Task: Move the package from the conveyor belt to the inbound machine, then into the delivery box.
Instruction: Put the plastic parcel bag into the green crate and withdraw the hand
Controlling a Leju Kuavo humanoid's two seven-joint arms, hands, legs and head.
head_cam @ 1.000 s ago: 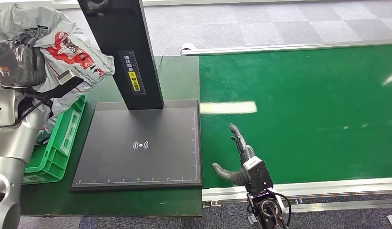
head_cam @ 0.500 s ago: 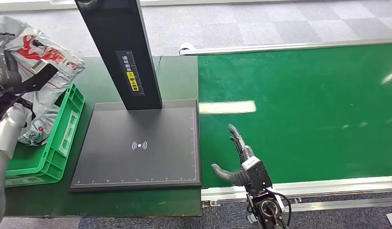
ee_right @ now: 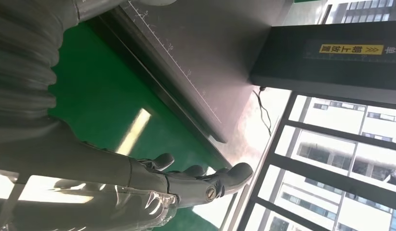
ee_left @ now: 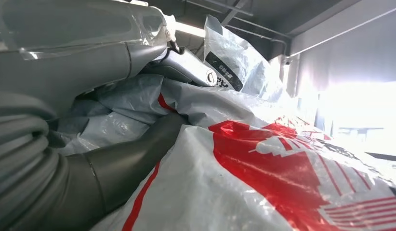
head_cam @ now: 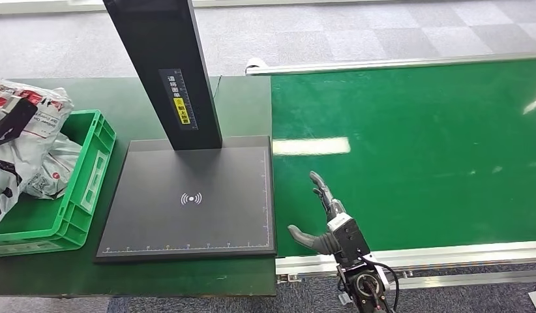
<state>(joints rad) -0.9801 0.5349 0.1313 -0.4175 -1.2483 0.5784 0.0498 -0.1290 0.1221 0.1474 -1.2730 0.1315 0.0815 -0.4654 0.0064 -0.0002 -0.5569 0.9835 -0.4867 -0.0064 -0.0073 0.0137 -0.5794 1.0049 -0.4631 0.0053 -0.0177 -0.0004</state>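
Final stage: package [head_cam: 21, 147] at delivery box [head_cam: 89, 186].
Left hand [ee_left: 114, 159] grasps it, release pending; right hand [head_cam: 324, 225] splayed, empty.

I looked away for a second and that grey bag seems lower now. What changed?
The left hand, holding the grey-and-red package, carried it leftward and down into the green delivery box. The hand has not let go. The right hand stayed open over the conveyor belt, and the scanner plate stayed bare.
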